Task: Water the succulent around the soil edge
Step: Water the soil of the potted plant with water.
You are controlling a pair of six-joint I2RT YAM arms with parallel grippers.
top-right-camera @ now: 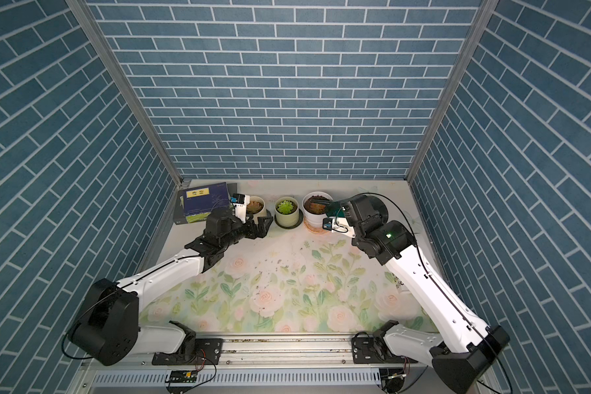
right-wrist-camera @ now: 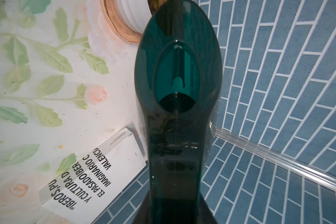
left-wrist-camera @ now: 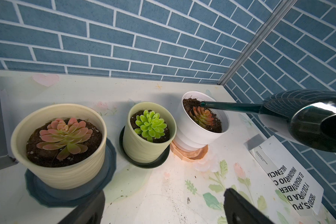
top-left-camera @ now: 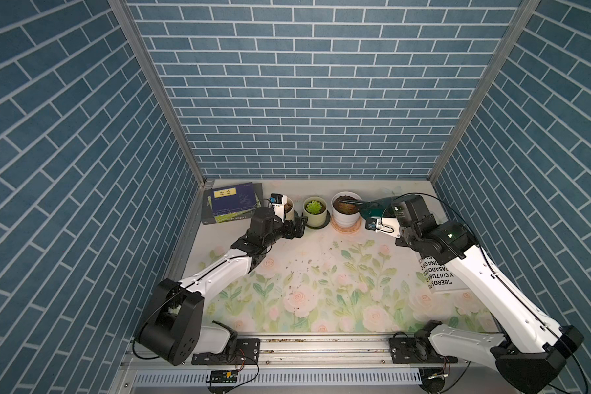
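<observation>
Watering can (right-wrist-camera: 177, 87) gripped tight in right hand (top-left-camera: 376, 215), spout (left-wrist-camera: 231, 106) near level, tip over soil (left-wrist-camera: 188, 104) edge of white pot (left-wrist-camera: 194, 133), just beside succulent (left-wrist-camera: 202, 116).

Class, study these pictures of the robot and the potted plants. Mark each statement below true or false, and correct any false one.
1. The can's spout is above the soil in the white pot. True.
2. The left gripper holds the green pot. False: its jaws are open and empty.
3. The green succulent grows in the white pot. False: it grows in the green pot; the white pot holds a reddish succulent.
4. The cream pot stands on a saucer. True.
</observation>
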